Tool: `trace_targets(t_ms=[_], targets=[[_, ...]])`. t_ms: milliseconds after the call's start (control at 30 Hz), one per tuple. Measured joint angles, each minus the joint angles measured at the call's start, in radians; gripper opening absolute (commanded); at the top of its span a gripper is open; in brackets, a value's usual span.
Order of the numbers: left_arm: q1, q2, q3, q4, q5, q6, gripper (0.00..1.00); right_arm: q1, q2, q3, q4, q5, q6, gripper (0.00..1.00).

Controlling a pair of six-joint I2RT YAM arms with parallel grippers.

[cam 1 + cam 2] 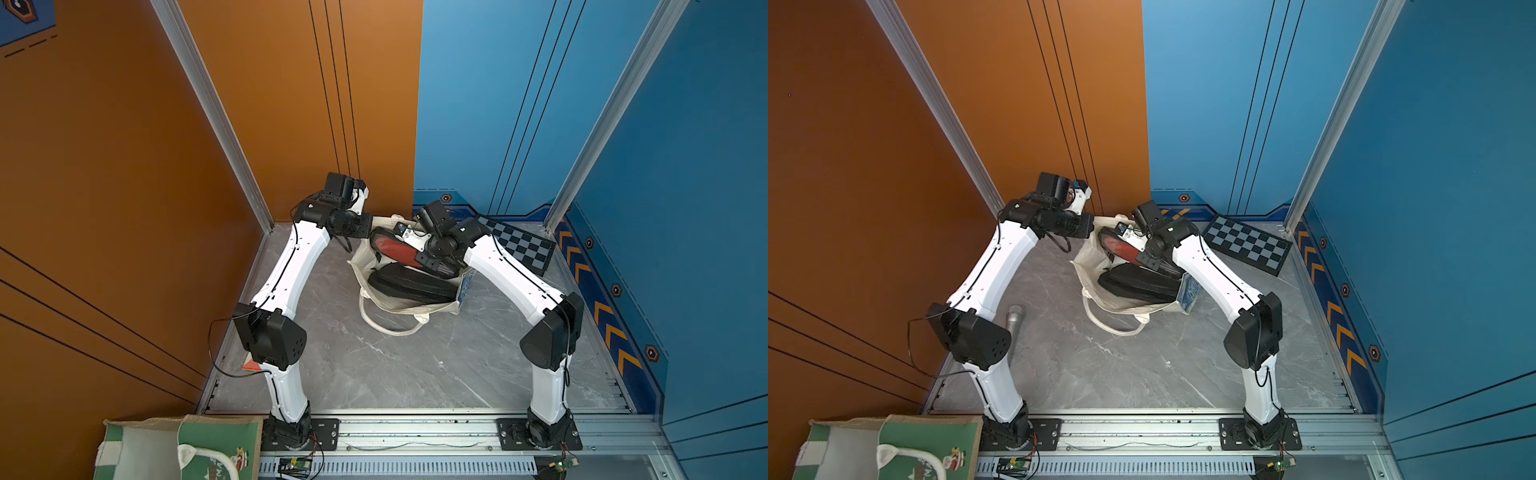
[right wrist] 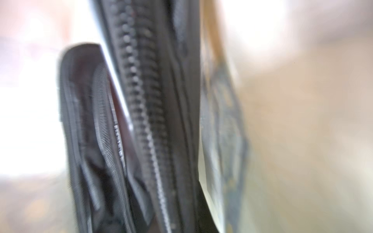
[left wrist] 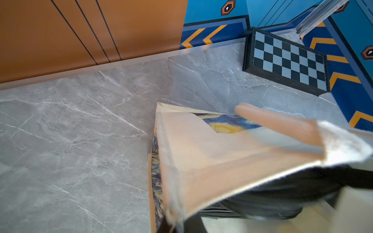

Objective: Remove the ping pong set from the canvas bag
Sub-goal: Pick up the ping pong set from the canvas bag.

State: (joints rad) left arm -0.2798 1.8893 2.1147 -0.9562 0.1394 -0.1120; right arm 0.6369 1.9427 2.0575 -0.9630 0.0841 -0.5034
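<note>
The cream canvas bag (image 1: 399, 307) stands open mid-table, its blue-and-yellow print showing on one side (image 3: 226, 123). My left gripper (image 1: 368, 232) is shut on the bag's far-left rim, and the cloth stretches away from it in the left wrist view. The ping pong set (image 1: 395, 249), a black zipped case showing a red paddle face, sticks up tilted out of the bag's mouth. My right gripper (image 1: 397, 232) is shut on its upper edge, and the zip (image 2: 145, 121) fills the right wrist view. A second black zipped part (image 1: 411, 284) lies lower in the bag.
A folded chessboard (image 1: 519, 245) lies flat in the back right corner. A grey microphone (image 1: 1014, 318) lies by my left elbow. A green-and-white tote (image 1: 178, 449) sits off the table's front left. Orange and blue walls close in the back and sides.
</note>
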Motion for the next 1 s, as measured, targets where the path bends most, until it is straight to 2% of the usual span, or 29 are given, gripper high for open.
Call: trace_targets(t_ms=[233,400,567,767,900,1000], targets=[[0.034,0.108,0.139,-0.038,0.032,-0.057,0.00,-0.047,-0.170,0.002,-0.030,-0.120,0.083,0.00],[0.043,0.157,0.203,-0.051,0.053,-0.088,0.00,-0.116,-0.299,0.010,-0.021,-0.262,0.182,0.00],[0.047,0.180,0.247,-0.075,0.052,-0.116,0.00,-0.218,-0.441,-0.049,0.072,-0.489,0.374,0.00],[0.065,0.253,0.339,-0.085,0.052,-0.153,0.02,-0.288,-0.598,-0.182,0.227,-0.684,0.634,0.00],[0.092,0.271,0.354,-0.085,0.052,-0.174,0.03,-0.390,-0.681,-0.238,0.290,-0.744,0.787,0.00],[0.118,0.271,0.354,-0.085,0.052,-0.188,0.03,-0.530,-0.731,-0.251,0.307,-0.774,0.905,0.00]])
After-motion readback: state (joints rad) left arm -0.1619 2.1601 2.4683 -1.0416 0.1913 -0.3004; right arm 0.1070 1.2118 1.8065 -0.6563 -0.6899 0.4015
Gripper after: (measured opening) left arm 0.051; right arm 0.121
